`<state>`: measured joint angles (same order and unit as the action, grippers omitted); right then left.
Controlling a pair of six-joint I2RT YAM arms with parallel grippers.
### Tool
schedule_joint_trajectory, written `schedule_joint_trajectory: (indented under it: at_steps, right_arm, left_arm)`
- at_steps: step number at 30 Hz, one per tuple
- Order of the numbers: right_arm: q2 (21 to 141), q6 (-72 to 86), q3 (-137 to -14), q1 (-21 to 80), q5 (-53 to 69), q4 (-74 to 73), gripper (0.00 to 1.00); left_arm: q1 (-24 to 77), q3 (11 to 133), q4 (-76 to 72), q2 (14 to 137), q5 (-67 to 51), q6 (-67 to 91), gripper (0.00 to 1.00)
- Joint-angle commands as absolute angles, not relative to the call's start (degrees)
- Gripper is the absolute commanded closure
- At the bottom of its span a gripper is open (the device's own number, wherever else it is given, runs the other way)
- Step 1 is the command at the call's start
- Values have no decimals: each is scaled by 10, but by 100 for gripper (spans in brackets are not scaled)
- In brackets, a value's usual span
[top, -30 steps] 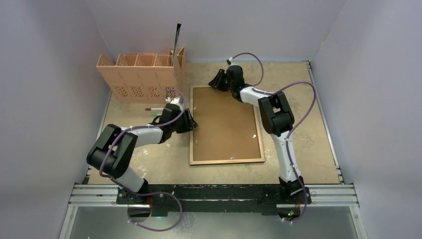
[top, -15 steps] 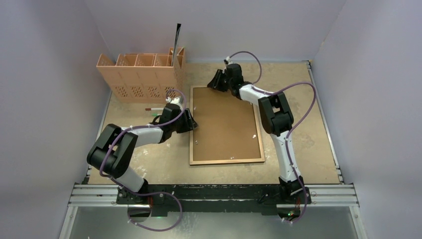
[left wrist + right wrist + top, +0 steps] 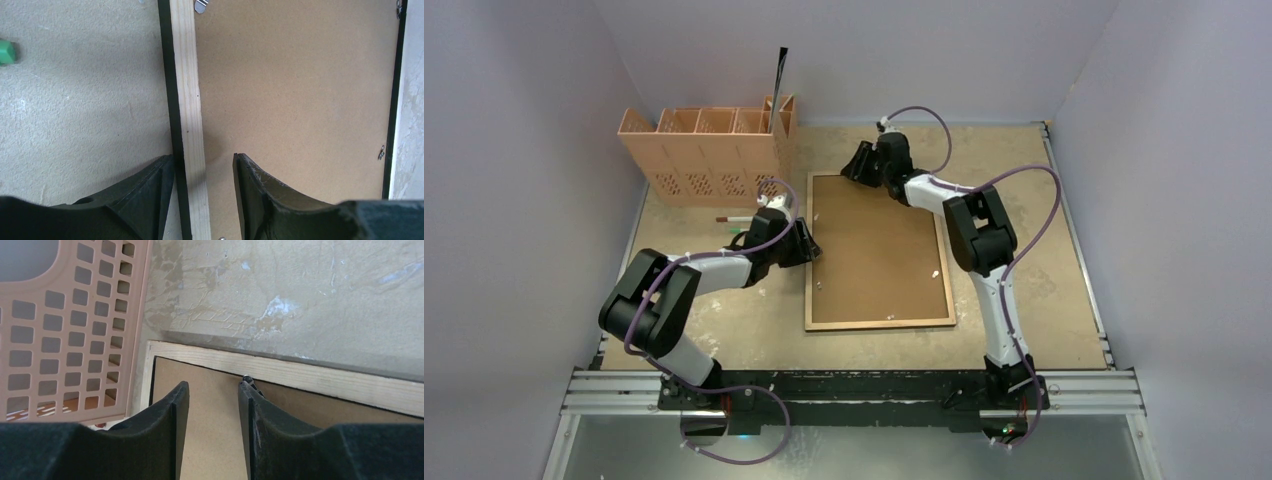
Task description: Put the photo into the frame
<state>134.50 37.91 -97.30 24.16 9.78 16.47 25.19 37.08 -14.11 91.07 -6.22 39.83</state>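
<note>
On the bench, with left hand spread astride the frame rail and right hand spread beside a clip, could skid frame if clip sticks.

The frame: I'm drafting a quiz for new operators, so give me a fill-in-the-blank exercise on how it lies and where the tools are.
1. The frame lies with its ___ side up.
2. The left tool straddles its ___ rail.
3. The right tool, jaws open, is over its ___ edge.
Missing words: back; left; far.
</note>
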Motion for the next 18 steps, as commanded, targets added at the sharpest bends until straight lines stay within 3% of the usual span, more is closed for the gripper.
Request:
schedule_joint_trajectory:
  at_steps: [1,7,18]
  right_arm:
    - [1298,383,-947,236,47,185,56]
    - [1271,387,-912,236,26,216,60]
    - [1322,384,-958,235,70,194,60]
  left_arm:
    - [252,375,-115,925,-62,392,50]
    - [252,375,-116,926,-61,392,50]
    - [252,375,-114,927,-61,391,50]
